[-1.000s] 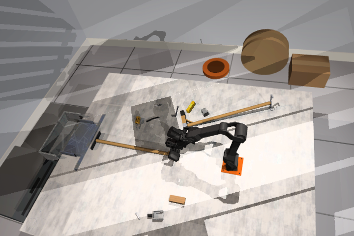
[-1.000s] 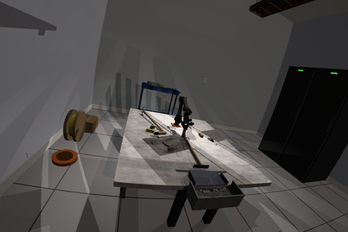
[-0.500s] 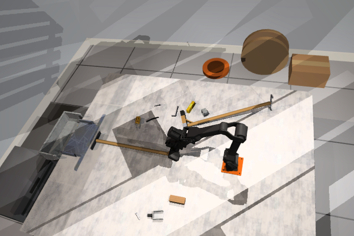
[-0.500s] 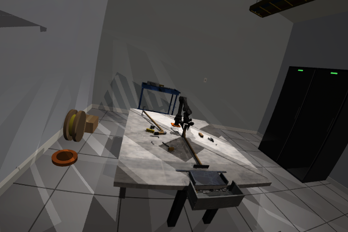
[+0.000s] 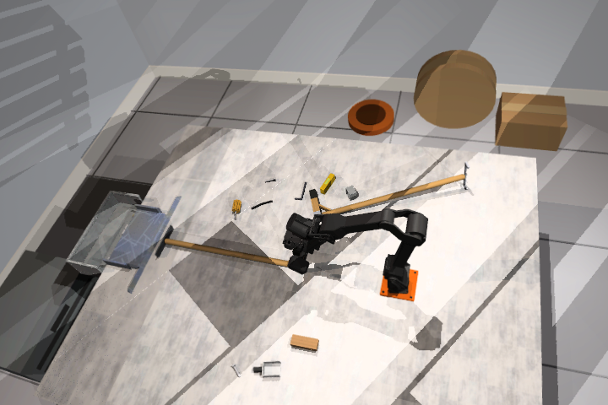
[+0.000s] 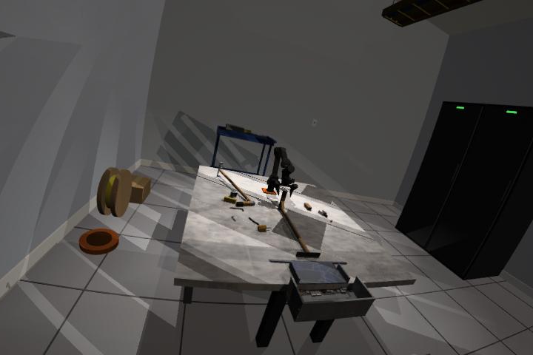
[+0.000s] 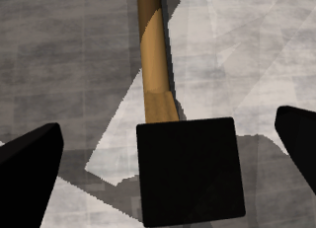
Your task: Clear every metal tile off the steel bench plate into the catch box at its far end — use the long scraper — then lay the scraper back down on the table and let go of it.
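The long scraper's wooden shaft appears to lie along the table, with its dark blade just short of the plate. My gripper is open. Its fingers stand apart on either side of the scraper's black end block, with gaps on both sides in the wrist view. The steel bench plate shows a pale line pattern and no tiles that I can make out. The catch box holds several small metal tiles at its plate side.
A second long wooden tool lies behind the arm. A yellow block, a grey part, an orange-handled tool and a black curved piece lie nearby. A wooden block and a clamp-like part lie at the front.
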Tool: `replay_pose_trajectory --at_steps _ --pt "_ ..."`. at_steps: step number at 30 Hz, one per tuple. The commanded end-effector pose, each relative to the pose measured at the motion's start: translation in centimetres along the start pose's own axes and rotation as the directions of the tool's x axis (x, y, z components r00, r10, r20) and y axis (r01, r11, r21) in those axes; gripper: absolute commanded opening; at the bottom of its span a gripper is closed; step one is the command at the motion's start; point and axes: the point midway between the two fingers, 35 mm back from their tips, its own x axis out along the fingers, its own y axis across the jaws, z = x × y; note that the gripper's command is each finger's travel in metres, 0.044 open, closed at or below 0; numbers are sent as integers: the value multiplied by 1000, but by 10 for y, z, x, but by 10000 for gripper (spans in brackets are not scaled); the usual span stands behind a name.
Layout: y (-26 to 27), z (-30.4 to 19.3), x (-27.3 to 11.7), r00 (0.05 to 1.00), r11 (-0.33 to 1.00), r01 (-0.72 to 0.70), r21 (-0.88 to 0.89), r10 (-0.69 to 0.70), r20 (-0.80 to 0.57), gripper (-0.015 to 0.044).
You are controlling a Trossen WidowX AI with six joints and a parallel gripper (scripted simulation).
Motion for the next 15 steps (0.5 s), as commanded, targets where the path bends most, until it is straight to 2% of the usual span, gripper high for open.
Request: replay_pose_trajectory --at_steps 1,15 --pt "0 7 -10 1000 1000 1 1 -1 9 440" --pt "0 23 -49 1000 1000 0 1 0 8 440"
